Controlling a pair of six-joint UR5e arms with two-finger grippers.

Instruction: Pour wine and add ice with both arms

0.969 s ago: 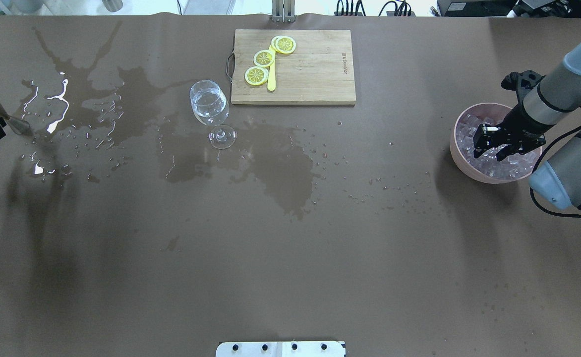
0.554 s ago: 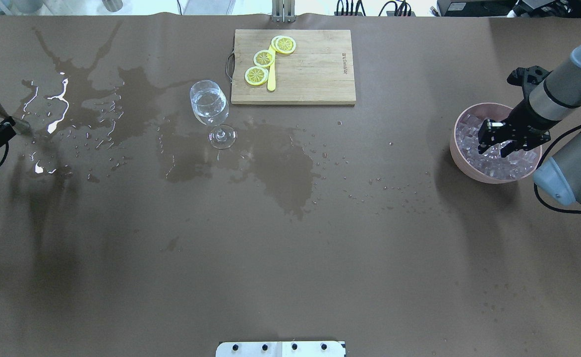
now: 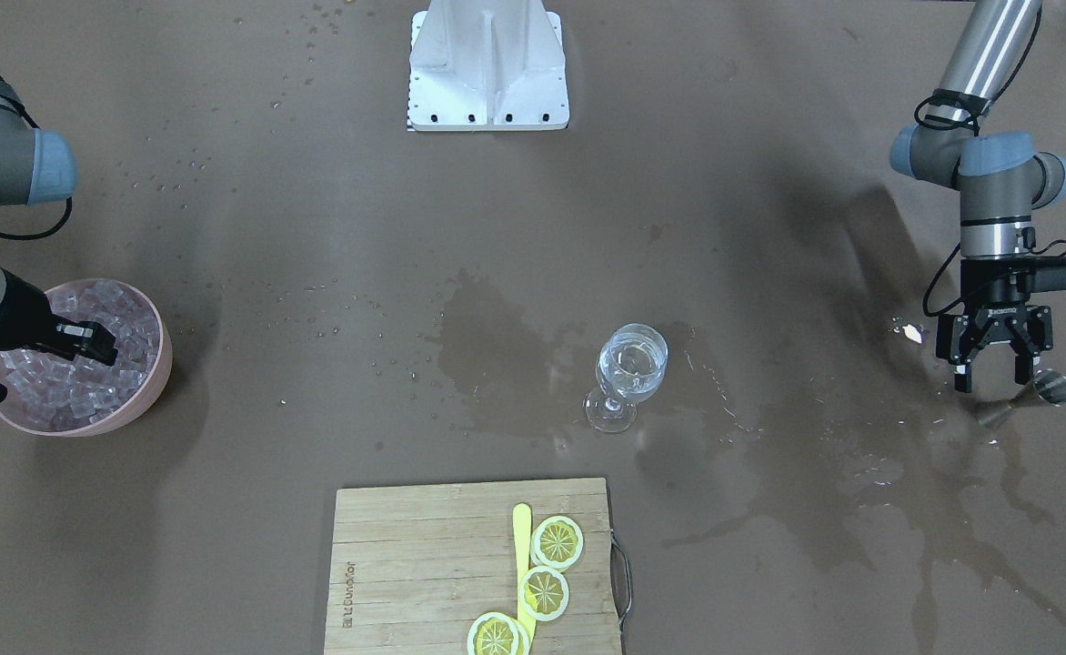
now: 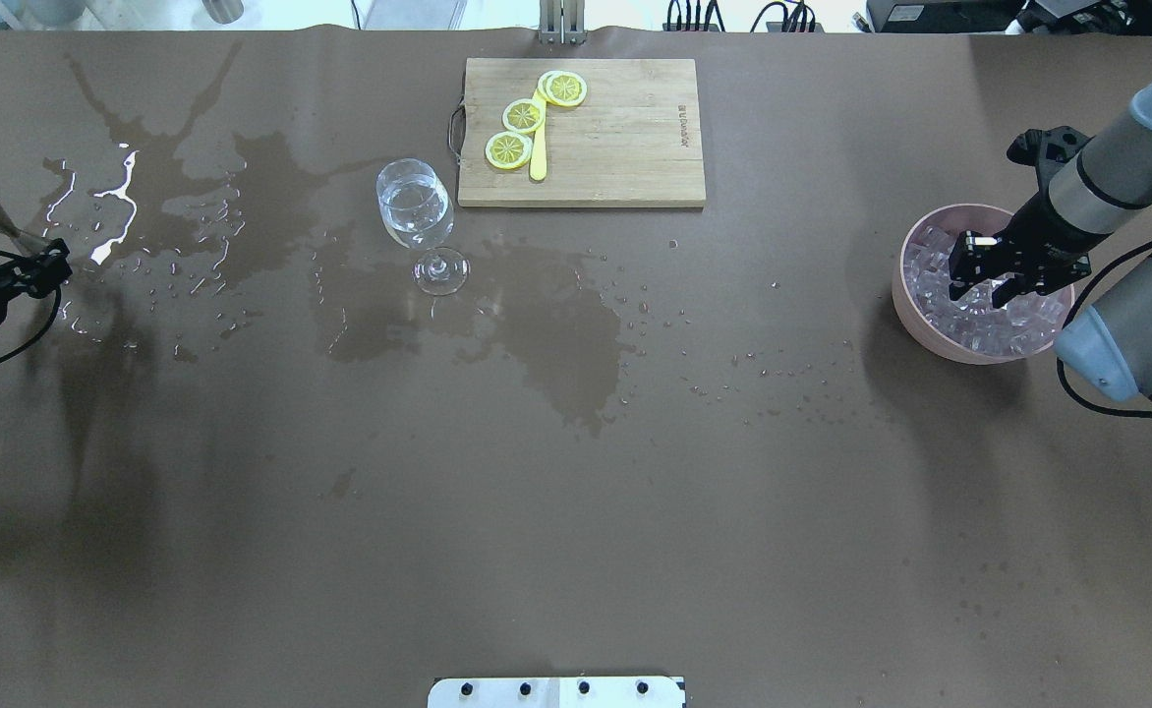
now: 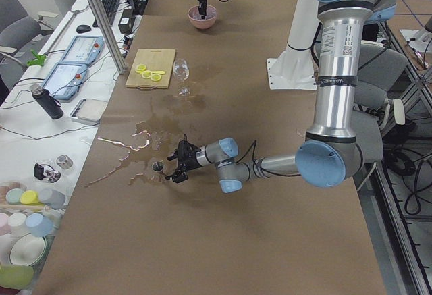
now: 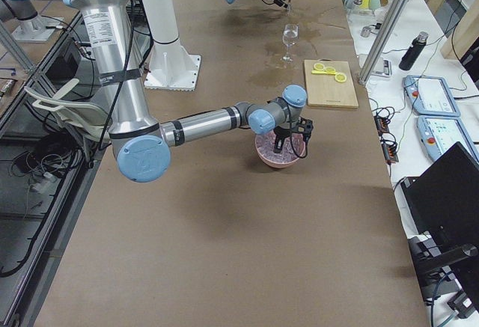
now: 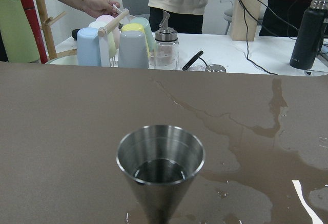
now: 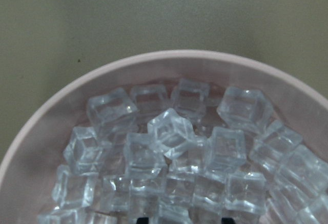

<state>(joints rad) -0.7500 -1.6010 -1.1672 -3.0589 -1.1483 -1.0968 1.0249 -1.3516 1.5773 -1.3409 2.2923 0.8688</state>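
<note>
The right gripper (image 4: 983, 293) sits low in a pink bowl (image 4: 902, 295), its jaws half open among the ice (image 8: 171, 131), placed as if to close on one cube. Across the table (image 4: 576, 492) the left gripper (image 3: 993, 377) has its jaws apart and empty just beside an upright steel jigger (image 7: 160, 157), apparently set down because the wine (image 4: 417, 221) is already in the glass (image 3: 626, 377) near the cutting board (image 4: 615, 147).

We stood at a long brown surface (image 4: 576, 492), darkened by broad wet patches (image 4: 556, 324). Along its far side ran a white bench (image 5: 17, 150) crowded with pastel plastic cups (image 7: 132, 49). A grey office chair (image 5: 17, 35) sat beyond it, beside an aluminium post (image 5: 101, 21). Light from above cast soft shadows.
</note>
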